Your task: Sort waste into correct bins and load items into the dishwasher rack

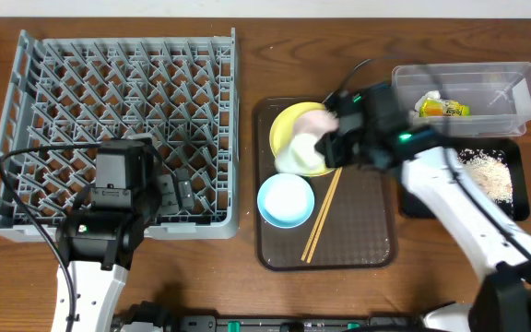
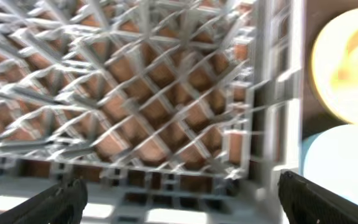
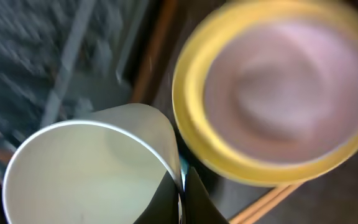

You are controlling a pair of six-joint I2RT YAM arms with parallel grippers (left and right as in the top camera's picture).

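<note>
Closest to the right wrist camera sits the small white cup [image 3: 86, 174], its rim pinched in the right pincer [image 3: 180, 198], which is closed on the wall (a dark finger on either side). Just beyond it the pinkish-white bowl [image 3: 284, 87] rests in the yellow plate [image 3: 188, 112]. Both stand on the brown tray [image 1: 367, 231], with the light blue bowl [image 1: 286, 200] and the wooden chopsticks [image 1: 323, 214] beside them. Farther right, the snack wrapper [image 1: 442, 108] lies in the clear tub [image 1: 524, 83], and rice crumbs [image 1: 489, 171] lie in the black tray [image 1: 519, 198]. Across the worktop [image 1: 247, 18], the left pincer [image 2: 182, 202] hangs spread wide above the dishwasher rack [image 1: 109, 83].
</note>
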